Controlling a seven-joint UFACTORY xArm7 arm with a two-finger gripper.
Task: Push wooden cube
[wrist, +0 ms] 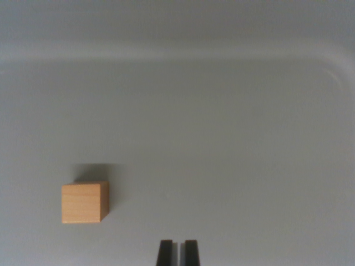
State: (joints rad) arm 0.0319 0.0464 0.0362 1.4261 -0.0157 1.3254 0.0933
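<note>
A small light wooden cube [84, 202] rests on a pale grey tray surface in the lower left of the wrist view. My gripper [177, 248] pokes in at the bottom centre, its two dark fingertips nearly together with only a thin slit between them and nothing held. The cube lies to the wrist view's left of the fingertips, well apart from them and slightly farther up the picture.
The grey tray's raised rim [183, 52] runs across the top and curves down at the upper right corner [335, 75]. The cube casts a soft shadow just behind it.
</note>
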